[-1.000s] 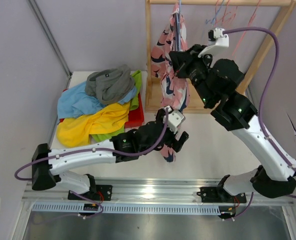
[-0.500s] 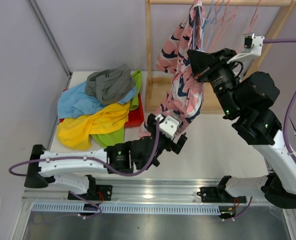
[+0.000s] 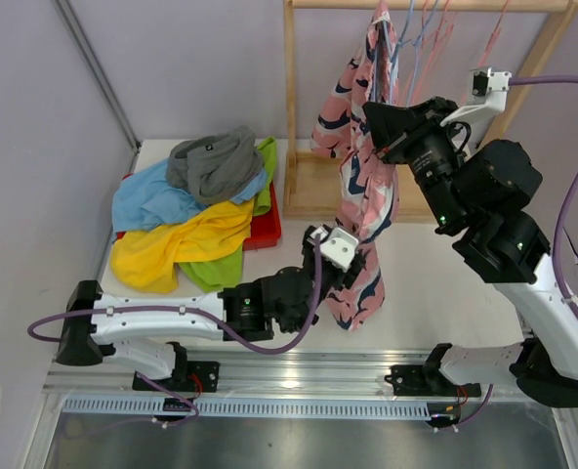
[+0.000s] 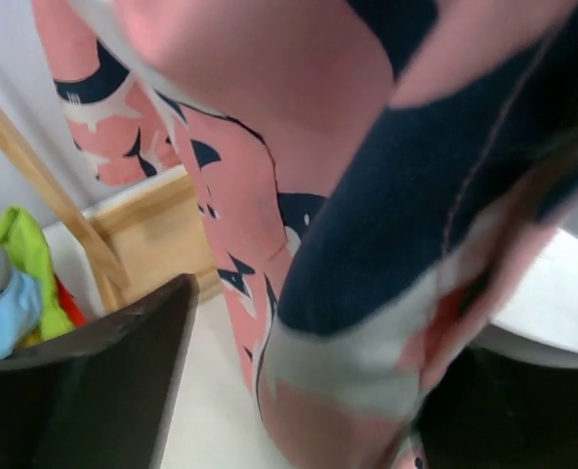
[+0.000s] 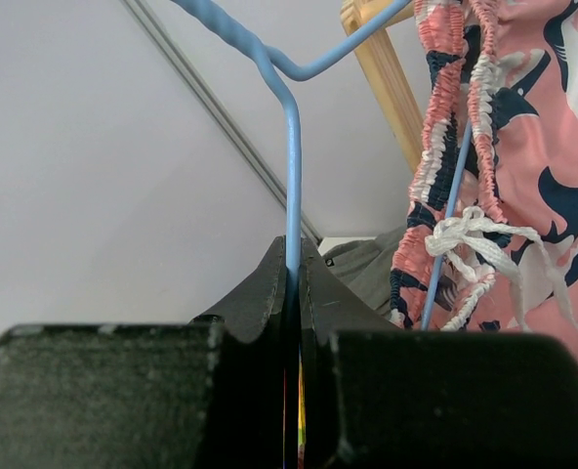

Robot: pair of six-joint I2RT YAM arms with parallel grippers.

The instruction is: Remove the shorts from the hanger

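Right jaws clenched on blue hanger (image 5: 291, 166), left jaws spread around pink shorts (image 4: 238, 200).

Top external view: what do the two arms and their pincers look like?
The left arm and right arm have white link shells and black joint housings, with a purple cable looping along each. Each wrist carries a white camera mount. The left pincer and right pincer are black.

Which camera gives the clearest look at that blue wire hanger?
The right wrist view: the blue hanger stands close up, pinched in the right claw, with the pink shorts beside it. The top view shows only thin wire; the left wrist view shows none.
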